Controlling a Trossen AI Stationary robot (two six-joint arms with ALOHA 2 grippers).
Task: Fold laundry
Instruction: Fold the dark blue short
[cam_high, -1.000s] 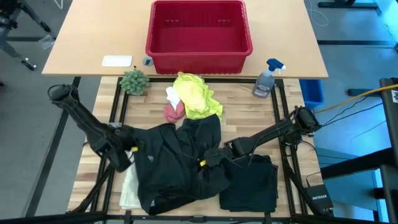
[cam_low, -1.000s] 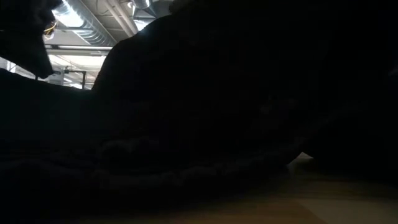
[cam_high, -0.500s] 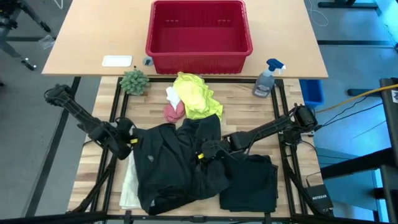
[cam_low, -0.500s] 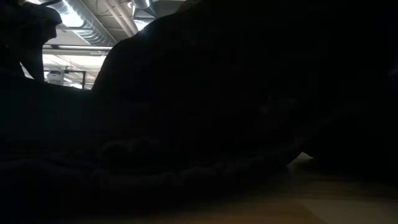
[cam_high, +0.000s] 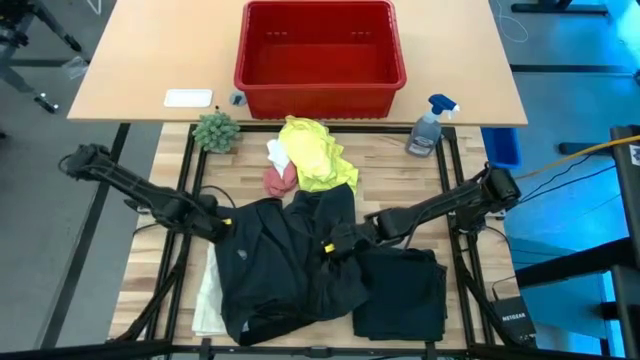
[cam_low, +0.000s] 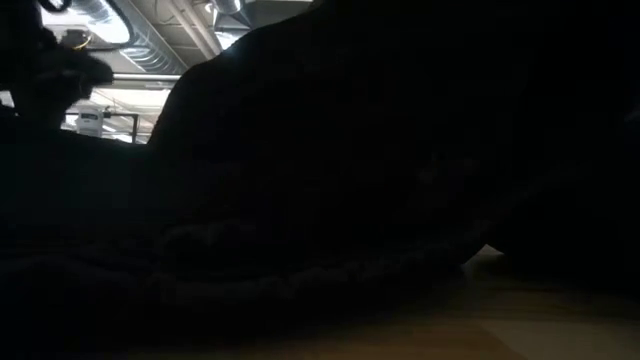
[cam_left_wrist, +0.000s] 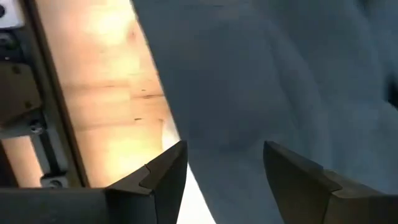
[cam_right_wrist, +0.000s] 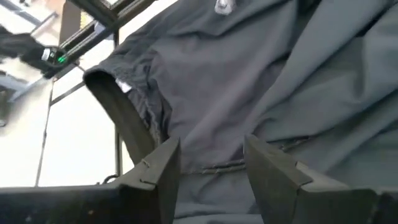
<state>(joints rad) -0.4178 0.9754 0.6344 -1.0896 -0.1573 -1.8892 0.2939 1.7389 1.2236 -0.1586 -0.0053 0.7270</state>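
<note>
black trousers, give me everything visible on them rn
The black trousers are a large dark garment of thin, soft-looking fabric, lying crumpled and spread across the front of the wooden table, partly over a white cloth at their left edge. The yellow T-shirt touches their far edge. The left end effector is open at their left edge; the right end effector sits over the middle folds.
</note>
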